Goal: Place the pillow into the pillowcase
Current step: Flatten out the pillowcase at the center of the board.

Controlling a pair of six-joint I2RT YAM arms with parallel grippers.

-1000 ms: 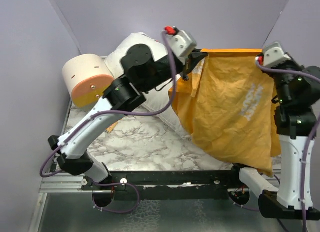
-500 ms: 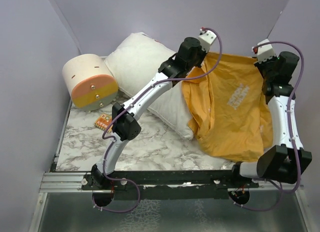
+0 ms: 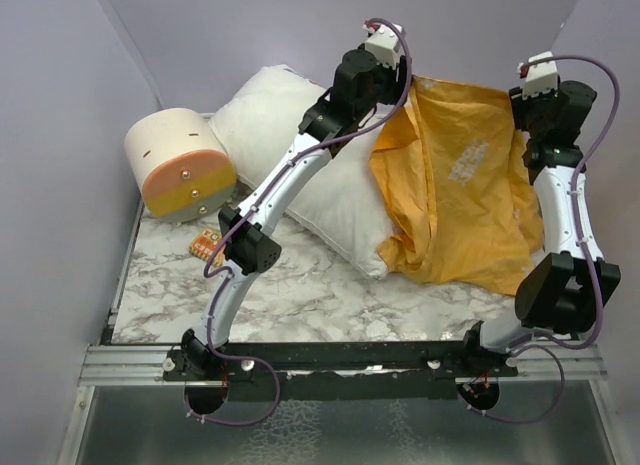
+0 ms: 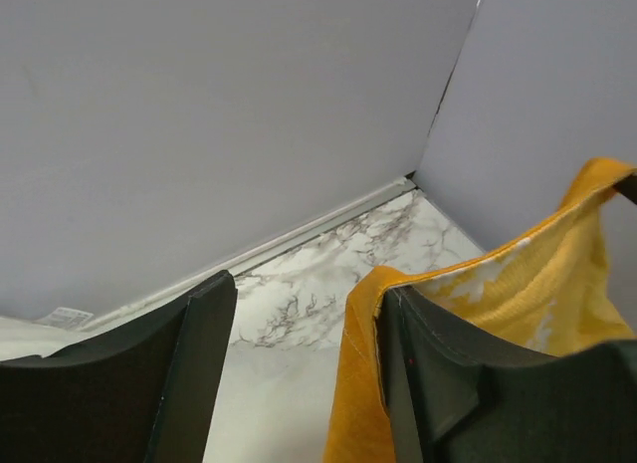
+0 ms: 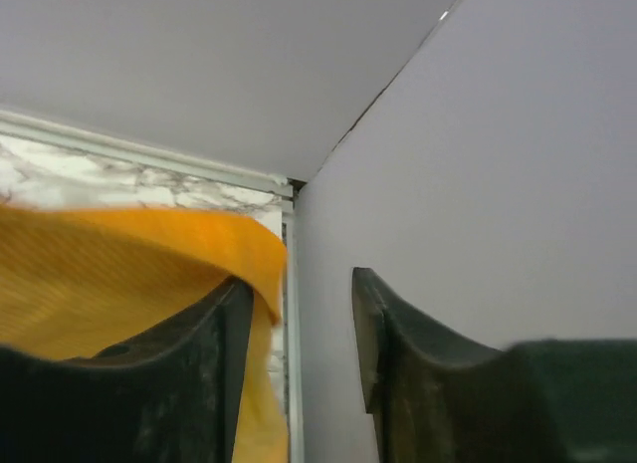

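Look at the pillow [image 3: 300, 155]: flat on the marble table [image 3: 300, 285], long side running from far left to near middle. Right end hidden by the orange pillowcase [image 3: 460, 195]; inside or only under, hard to tell. Top hem hooked over one finger of each gripper. Left gripper [image 4: 304, 294] spread, pinching nothing, closer to the pillow. Right gripper [image 5: 299, 284] spread too, pinching nothing. Let the pillowcase go next, probably.

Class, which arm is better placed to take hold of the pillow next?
Left. The left gripper, open, sits beside the pillow; the right gripper is across the pillowcase, away from it.
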